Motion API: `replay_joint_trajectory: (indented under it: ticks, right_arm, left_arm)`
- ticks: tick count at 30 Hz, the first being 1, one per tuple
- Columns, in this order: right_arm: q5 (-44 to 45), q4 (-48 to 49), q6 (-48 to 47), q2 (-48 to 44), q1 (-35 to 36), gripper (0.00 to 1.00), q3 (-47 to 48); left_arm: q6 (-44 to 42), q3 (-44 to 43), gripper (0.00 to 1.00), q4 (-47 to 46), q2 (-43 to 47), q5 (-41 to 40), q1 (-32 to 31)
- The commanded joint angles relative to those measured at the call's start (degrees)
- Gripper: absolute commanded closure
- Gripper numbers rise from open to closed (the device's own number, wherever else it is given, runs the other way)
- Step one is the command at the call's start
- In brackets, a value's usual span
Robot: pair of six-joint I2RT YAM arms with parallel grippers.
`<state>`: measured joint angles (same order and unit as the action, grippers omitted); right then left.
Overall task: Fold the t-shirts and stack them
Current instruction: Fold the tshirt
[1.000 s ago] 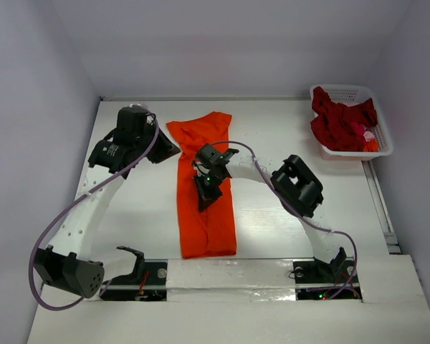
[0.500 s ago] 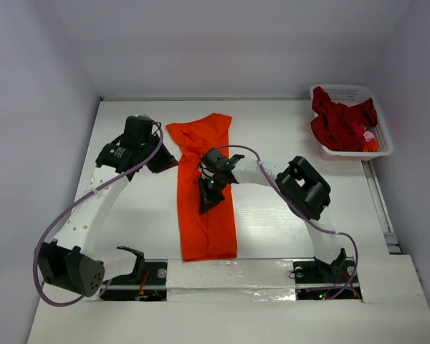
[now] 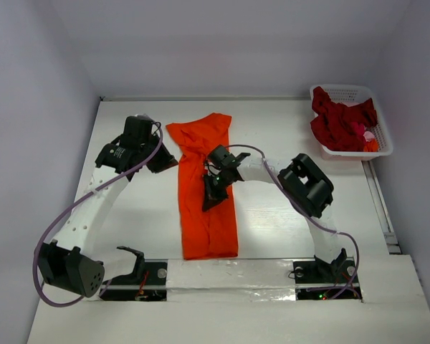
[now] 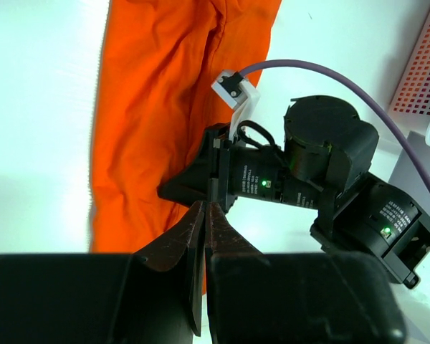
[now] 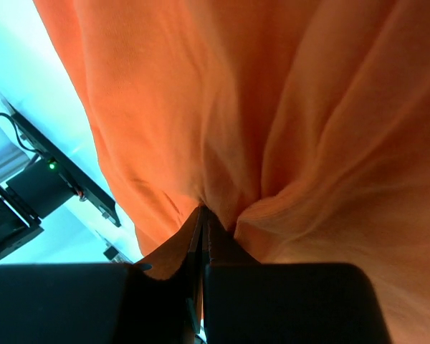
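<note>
Orange fills the right wrist view. The right gripper (image 5: 203, 217) is clenched on a small pinch of the orange t-shirt (image 5: 258, 107), and the creases all run down into its tips. From above, that gripper (image 3: 209, 202) sits about halfway along the shirt, toward its right edge. The shirt (image 3: 193, 233) lies as a long narrow band down the middle of the table (image 3: 287, 222), reaching from the far side to the near edge.

Over on the other side, the left gripper (image 4: 204, 215) has its jaws pressed together on nothing. It hangs above the table just beside the shirt's far left edge (image 3: 165, 161).

Here's the danger: that is a thin bite of cloth. If the right arm pulls too quickly, the fabric could slide out, or only the top layer could lift and the fold would come out crooked. With nothing pinning the far end, the whole band may drag along the table instead of folding.

The dark red t-shirts (image 3: 340, 122) are heaped in the white basket (image 3: 384, 143), far right, well apart from the action.
</note>
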<state>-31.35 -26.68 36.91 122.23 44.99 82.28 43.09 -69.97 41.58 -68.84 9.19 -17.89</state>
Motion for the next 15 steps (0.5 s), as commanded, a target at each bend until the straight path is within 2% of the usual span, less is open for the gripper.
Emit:
replay_joint_trajectory:
  ticks: [1,15]
  right_arm:
    - [6.2,-1.9,-1.5,0.9,-2.2,1.00,-0.8]
    - [7.1,-2.5,-2.0,0.1,-6.9,1.00,-0.8]
  left_arm:
    - [-0.7,-0.8,1.00,0.3,1.9,-0.1,0.0]
    - [-0.6,-1.9,1.00,0.6,1.9,0.1,0.0]
